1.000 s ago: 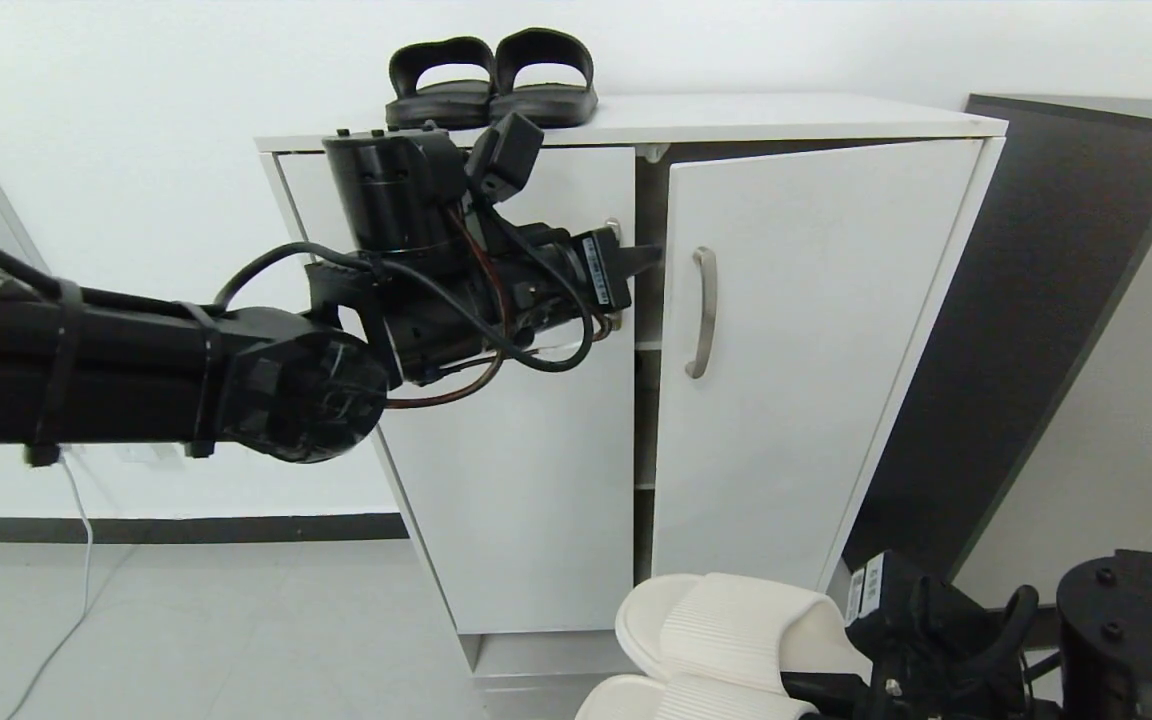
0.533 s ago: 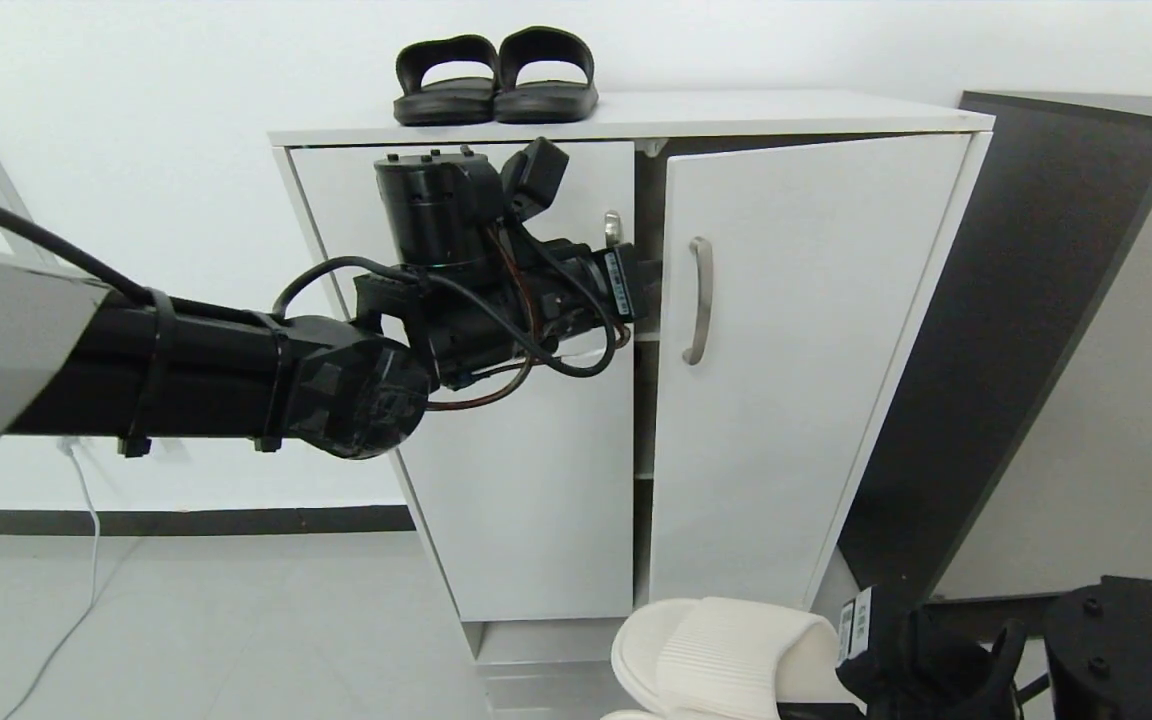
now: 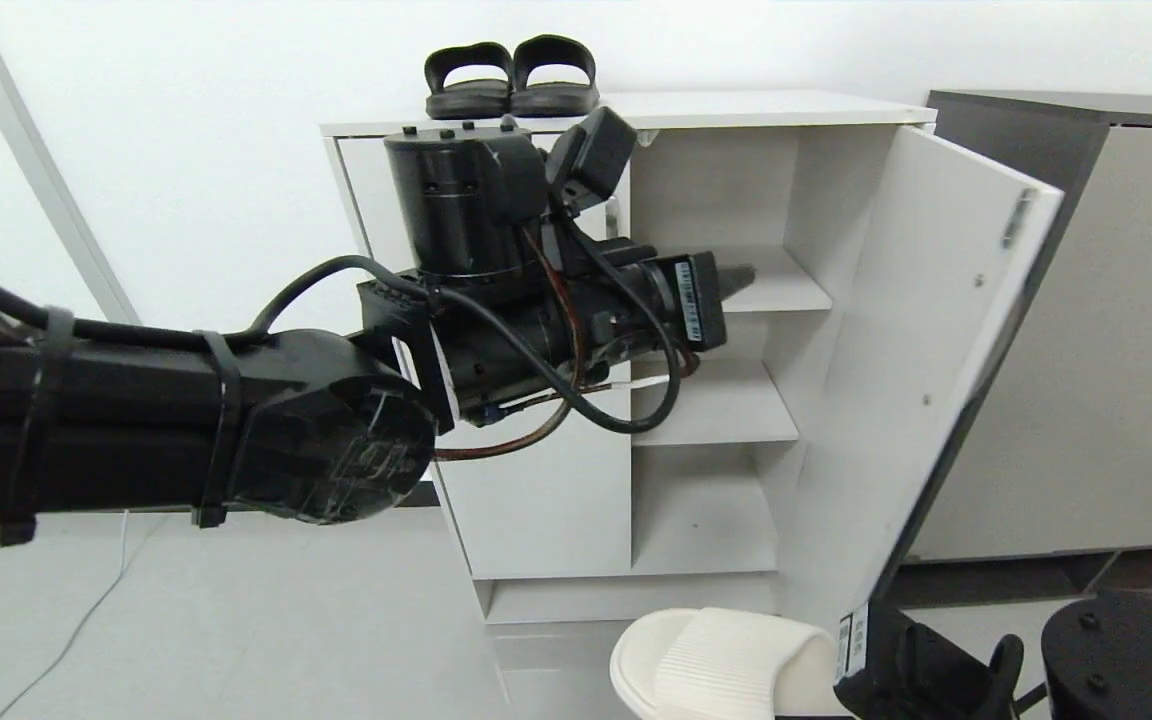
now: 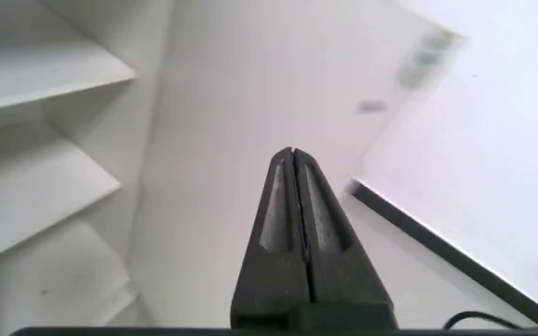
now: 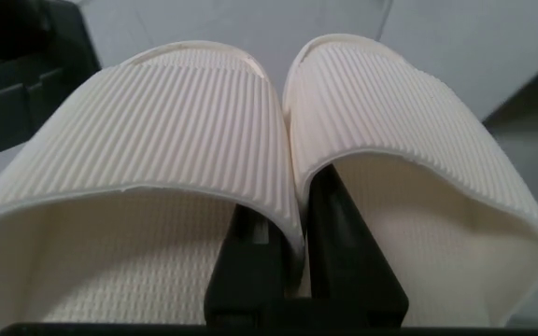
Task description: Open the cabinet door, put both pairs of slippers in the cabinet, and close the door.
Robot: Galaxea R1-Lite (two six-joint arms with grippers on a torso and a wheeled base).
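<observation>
- cabinet (image 3: 786, 106): smooth, matt white laminated board;
- white slippers (image 5: 176, 121): soft-looking foam, ribbed straps, pebbled insoles, matt;
- black slippers (image 3: 511, 82): matt rubbery plastic;
- floor (image 3: 286, 640): glossy grey, faintly reflective

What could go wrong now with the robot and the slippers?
The white ribbed slippers are pinched only by their inner sides between the right fingers, so one might slip out. The left arm hangs before the white cabinet's open shelves, so the slippers could bump it going in. The open white door may swing back.
</observation>
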